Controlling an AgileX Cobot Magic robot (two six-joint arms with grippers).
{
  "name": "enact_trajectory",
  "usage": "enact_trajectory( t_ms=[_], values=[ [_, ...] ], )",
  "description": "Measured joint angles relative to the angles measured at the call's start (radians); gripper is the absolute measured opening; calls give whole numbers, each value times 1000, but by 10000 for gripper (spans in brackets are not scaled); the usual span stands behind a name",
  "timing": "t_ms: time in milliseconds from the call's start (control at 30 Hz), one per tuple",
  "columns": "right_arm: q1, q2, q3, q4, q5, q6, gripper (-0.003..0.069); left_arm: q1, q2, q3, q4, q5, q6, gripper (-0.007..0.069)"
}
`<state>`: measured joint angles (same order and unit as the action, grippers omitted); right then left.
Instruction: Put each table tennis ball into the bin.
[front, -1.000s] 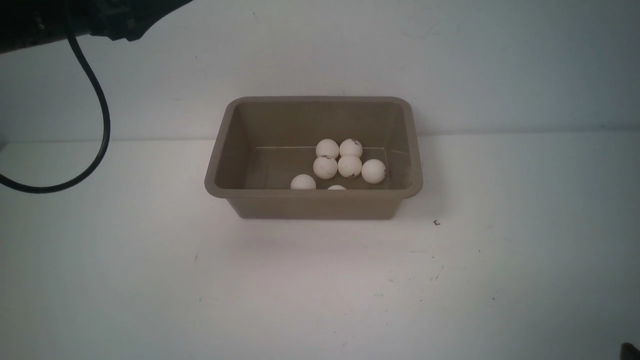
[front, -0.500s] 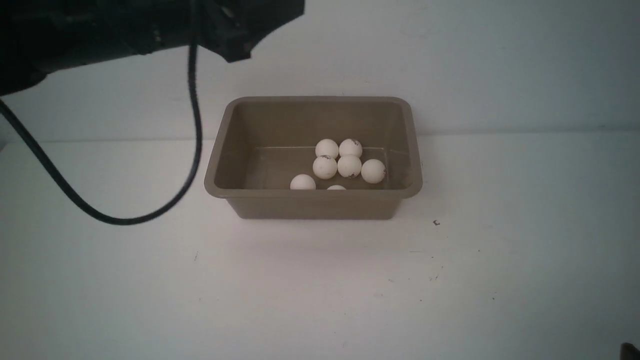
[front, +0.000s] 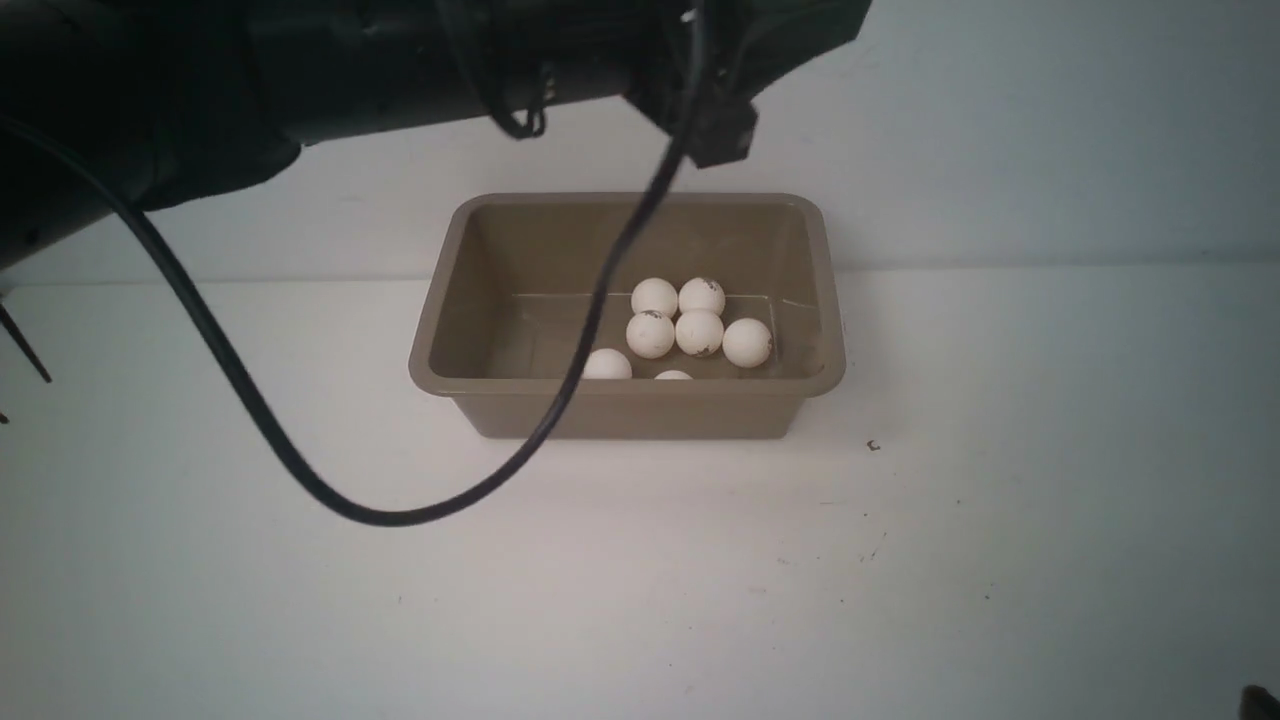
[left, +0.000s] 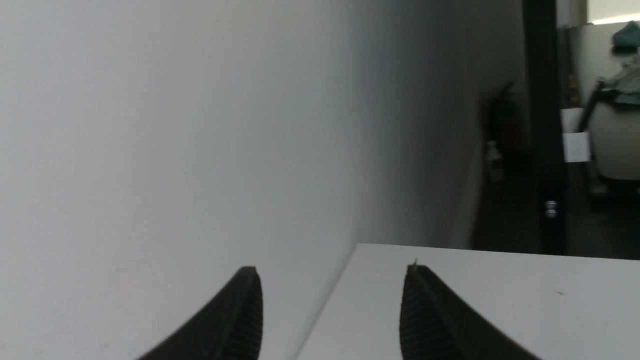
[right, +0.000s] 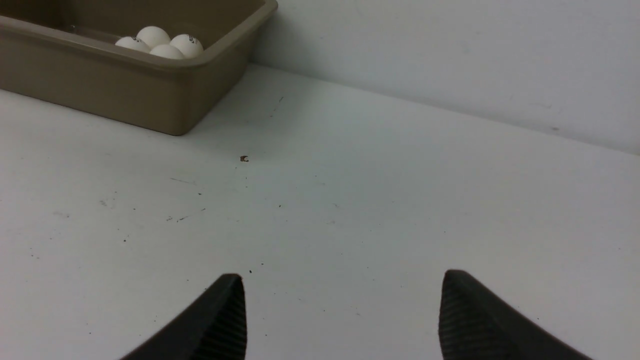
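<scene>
1. Evidently, the table tennis balls (front: 690, 325) all lay inside the bin (front: 640, 405). Five sat clustered toward the middle and right of its floor, several touching. Two more peeked over the near rim.
2. The bin stood on the white table (front: 640, 600), close against the wall (front: 1050, 120). No ball showed on the bare tabletop in any view.
3. The left arm (front: 400, 60) reached across the top of the front view, its end above the bin's far side. The left gripper (left: 331, 277) had its jaws apart with nothing between them, and it faced the wall and the table's edge.
4. The right gripper (right: 342, 277) hung low over the table, well to the right of the bin. Its jaws stood wider apart and were likewise empty.
5. By my reading, the dropping-in step was done and the task was at or near its end. The next move called only for keeping the left arm over the bin, then checking for any stray ball outside these views.
6. The arm's black cable (front: 400, 515) looped down in front of the bin, crossing its near rim and part of one ball in the front view. Whether it touched the rim could not be told, but it might snag there as the arm moved.
7. A small dark speck (front: 873, 445) lay on the table just right of the bin, and it blocked nothing.
</scene>
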<state>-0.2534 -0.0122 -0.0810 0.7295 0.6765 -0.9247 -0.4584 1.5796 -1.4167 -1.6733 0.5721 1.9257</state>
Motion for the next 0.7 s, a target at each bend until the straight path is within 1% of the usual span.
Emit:
enact_trajectory(
  t_ms=[67, 133, 200, 233, 267, 333, 367, 400, 467, 500, 533, 567, 600, 667, 700],
  values=[
    [0, 0, 0, 0, 0, 0, 472, -27, 0, -20, -6, -93, 0, 342],
    [0, 0, 0, 2, 0, 0, 472, -59, 0, -38, -17, -230, 0, 342],
    [0, 0, 0, 2, 0, 0, 472, -85, 0, -42, -29, -398, 0, 342],
    [0, 0, 0, 2, 0, 0, 472, -87, 0, -42, -30, -411, -1, 342],
    [0, 0, 0, 2, 0, 0, 472, -96, 5, -42, -37, -504, -6, 342],
    [0, 0, 0, 2, 0, 0, 472, -100, 14, -40, -38, -604, -60, 342],
    [0, 0, 0, 2, 0, 0, 472, -100, 16, -39, -30, -611, -77, 342],
    [0, 0, 0, 2, 0, 0, 472, -101, 18, -30, 18, -645, -129, 342],
    [0, 0, 0, 2, 0, 0, 472, -101, 24, -3, 186, -665, -308, 342],
    [0, 0, 0, 2, 0, 0, 472, -101, 26, 8, 245, -663, -366, 342],
    [0, 0, 0, 2, 0, 0, 472, -97, 31, 35, 415, -649, -537, 342],
    [0, 0, 0, 2, 0, 0, 472, -97, 32, 35, 437, -649, -559, 342],
    [0, 0, 0, 2, 0, 0, 472, -89, 35, 52, 542, -624, -672, 342],
    [0, 0, 0, 2, 0, 0, 472, -49, 49, 94, 782, -523, -940, 342],
    [0, 0, 0, 2, 0, 0, 472, -28, 53, 112, 858, -481, -1026, 342]
  ],
)
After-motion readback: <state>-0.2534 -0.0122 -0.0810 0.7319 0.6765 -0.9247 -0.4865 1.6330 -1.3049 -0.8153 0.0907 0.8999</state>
